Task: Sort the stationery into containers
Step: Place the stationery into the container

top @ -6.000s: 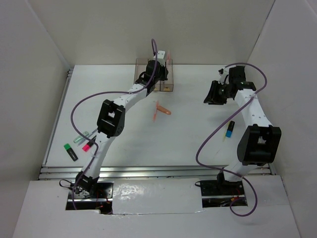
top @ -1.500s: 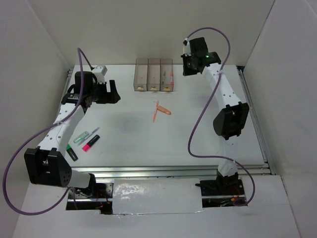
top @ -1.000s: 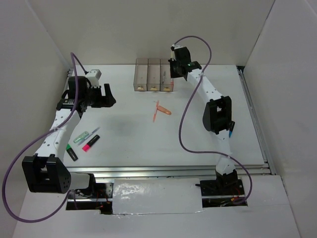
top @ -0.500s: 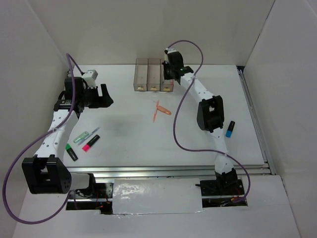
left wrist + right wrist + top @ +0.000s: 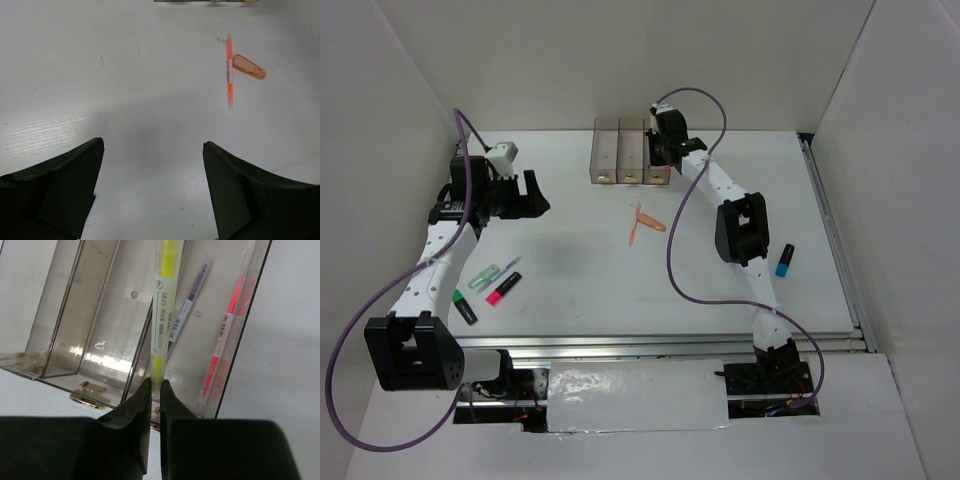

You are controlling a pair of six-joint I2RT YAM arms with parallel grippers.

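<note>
The right hand (image 5: 156, 385) is pressed tight on the near end of a yellow highlighter (image 5: 162, 300). Its barrel runs away from the fingertips toward 12 o'clock, over the containers (image 5: 107, 325). In the right wrist view the barrel lies almost along the wall between the middle and right bins. I cannot tell which side it is over. The right bin already holds a blue-grey pen (image 5: 187, 302) and a pink pen (image 5: 225, 330); the other two look empty.

The top view shows this right hand (image 5: 665, 142) at the right end of the containers (image 5: 620, 150), which sit at 12 o'clock on the bench (image 5: 580, 290).

The left hand (image 5: 152, 165) is spread wide and holds nothing. It hangs above bare bench at about 9 o'clock (image 5: 536, 192).

Not yet sorted are:
- an orange pen (image 5: 229, 70) touching a stubby orange piece (image 5: 248, 66), near the centre;
- a pink highlighter (image 5: 502, 290), a pale green pen (image 5: 485, 276) and a green-and-black marker (image 5: 464, 306), at 8 o'clock;
- a blue-tipped marker (image 5: 784, 261), at 4 o'clock.

The main risk, as I judge it, is the release. If the barrel is let go over the divider, it could straddle the wall or roll into the wrong bin. The grip is at the very end, so the free length may swing or droop as the jaws part. The fingertips are also close to the front rim, and a low descent could nudge the light bins out of place.
</note>
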